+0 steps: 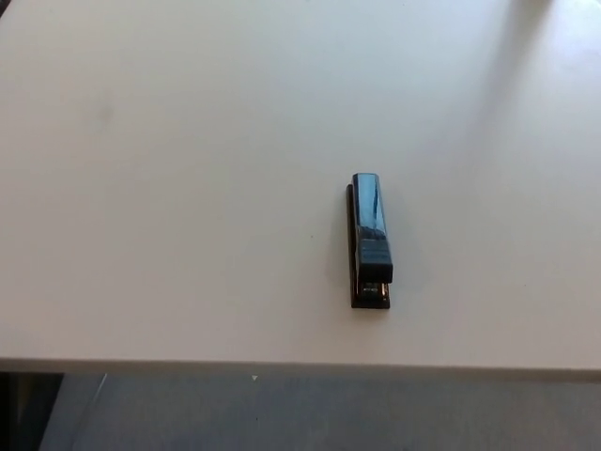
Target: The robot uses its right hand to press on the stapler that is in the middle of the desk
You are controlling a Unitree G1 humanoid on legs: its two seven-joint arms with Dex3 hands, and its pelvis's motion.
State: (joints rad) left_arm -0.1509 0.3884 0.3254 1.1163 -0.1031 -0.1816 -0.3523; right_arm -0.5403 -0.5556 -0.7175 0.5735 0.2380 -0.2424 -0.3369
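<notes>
Desk [188,188] cropped on three sides

There is only one view. The camera on the robot's head is looking down from above at the white desk [188,188]. It is showing most of the desk top, the near edge and a strip of gray floor [310,413] below it.

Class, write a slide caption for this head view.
Dark stapler lying lengthwise on a white desk, no robot hand in view.
</notes>
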